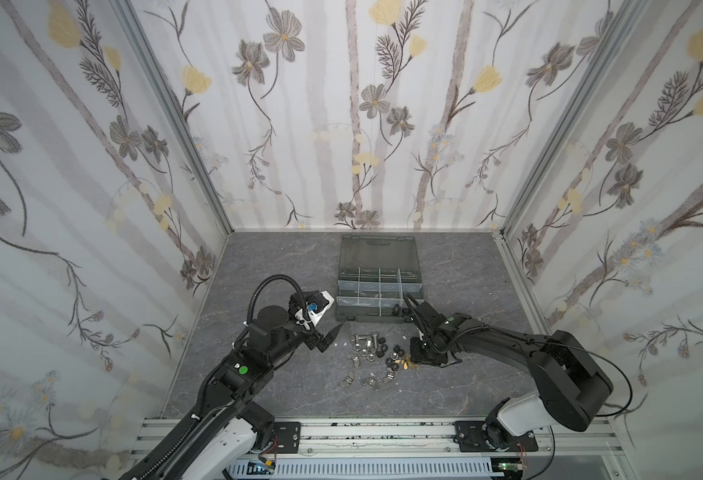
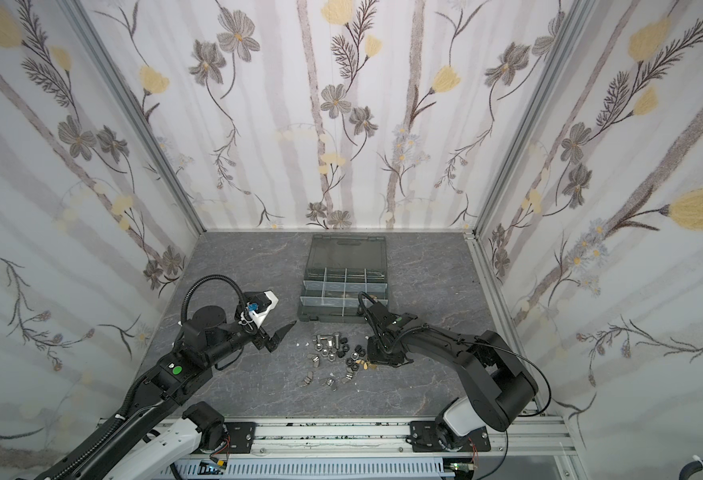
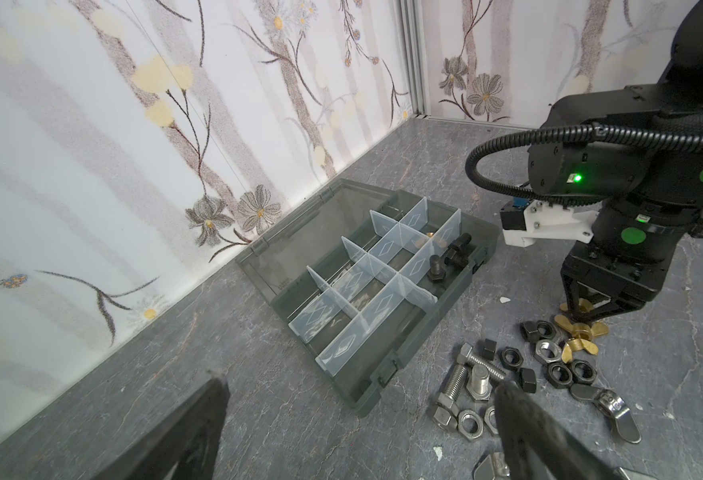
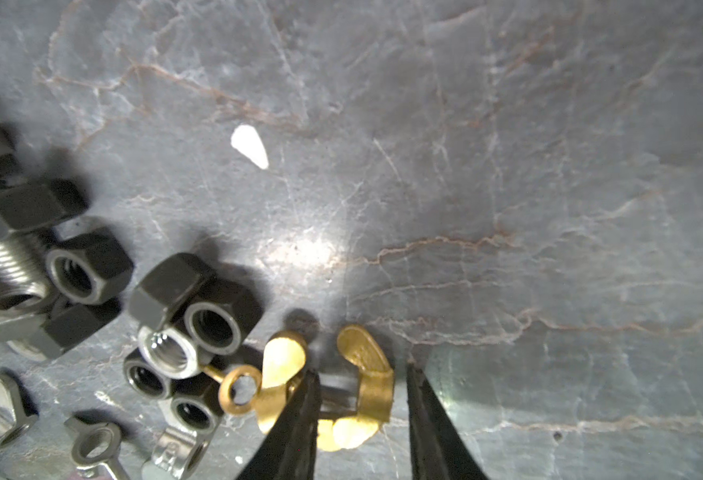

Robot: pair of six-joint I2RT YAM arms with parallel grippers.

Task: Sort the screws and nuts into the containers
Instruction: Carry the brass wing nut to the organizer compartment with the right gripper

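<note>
Your right gripper (image 4: 361,370) stands spread astride a brass wing nut (image 4: 372,386) on the counter (image 4: 507,166). A gap shows between the nut and one finger, so nothing is pinched. A second brass wing nut (image 4: 277,370) lies just beside it. Past that, black nuts (image 4: 167,291) and silver screws (image 3: 479,382) lie in a loose heap in front of the organizer case (image 1: 362,318). Two black screws (image 3: 436,268) lie in a corner compartment. Your left gripper (image 3: 360,381) hovers wide open at the heap's left side.
</note>
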